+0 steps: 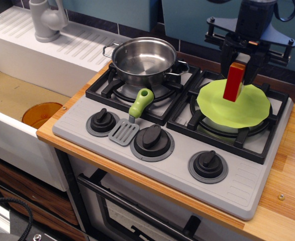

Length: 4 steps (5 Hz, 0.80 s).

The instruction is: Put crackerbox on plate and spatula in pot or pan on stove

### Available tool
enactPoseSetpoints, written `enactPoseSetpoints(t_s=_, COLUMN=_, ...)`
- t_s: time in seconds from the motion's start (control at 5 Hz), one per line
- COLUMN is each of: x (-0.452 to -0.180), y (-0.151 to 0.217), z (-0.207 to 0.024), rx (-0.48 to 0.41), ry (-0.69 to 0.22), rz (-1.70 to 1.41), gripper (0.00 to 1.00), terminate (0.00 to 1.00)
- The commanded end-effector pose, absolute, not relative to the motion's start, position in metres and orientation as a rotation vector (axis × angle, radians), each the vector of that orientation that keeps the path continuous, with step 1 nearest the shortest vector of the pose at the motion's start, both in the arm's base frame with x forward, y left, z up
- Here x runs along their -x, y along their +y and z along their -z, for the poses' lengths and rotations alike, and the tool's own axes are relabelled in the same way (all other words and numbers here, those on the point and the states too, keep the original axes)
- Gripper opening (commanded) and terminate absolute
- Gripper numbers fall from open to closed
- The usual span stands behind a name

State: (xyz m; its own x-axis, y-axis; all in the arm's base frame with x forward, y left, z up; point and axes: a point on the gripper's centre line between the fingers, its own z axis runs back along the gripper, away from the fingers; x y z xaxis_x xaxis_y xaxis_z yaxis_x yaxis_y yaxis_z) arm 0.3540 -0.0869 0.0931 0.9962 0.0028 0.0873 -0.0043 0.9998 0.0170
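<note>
My pincer (239, 59) is clamped on the top end of the crackerbox (234, 82), which hangs from it upright, long axis close to vertical with a slight tilt. The plate (253, 111) lies directly beneath, on the right burner of the stove (237, 186), so what matters now is simply down: the box's lower end is over the plate's middle-left part, well inside the rim. From this single view I cannot tell whether that lower end touches the plate or hangs just above it. I judge that a straight lowering and release would land it on the green, though a box let go on end may topple, so laying it flat looks safer.

The spatula (132, 118) lies well to my left, handle on the left burner grate pointing toward the pot (143, 59), blade near the knobs. The pot is just beyond its handle tip and empty.
</note>
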Motion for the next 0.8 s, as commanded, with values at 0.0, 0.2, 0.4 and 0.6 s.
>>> enactPoseSetpoints(t_s=0.0, x=-0.349, y=-0.097, z=-0.092, rx=-0.008, ry=-0.16, rz=-0.001, gripper=1.0, terminate=0.0)
enactPoseSetpoints(t_s=0.2, x=-0.343, y=-0.104, z=-0.091, rx=-0.004, ry=-0.159, rz=-0.015, gripper=1.0, terminate=0.0)
enactPoseSetpoints(t_s=0.4, x=-0.336, y=-0.109, z=-0.1, rx=-0.008, ry=-0.141, rz=-0.028, gripper=1.0, terminate=0.0)
enactPoseSetpoints(t_s=0.6, x=-0.329, y=-0.11, z=-0.118, rx=-0.011, ry=-0.104, rz=-0.033, gripper=1.0, terminate=0.0)
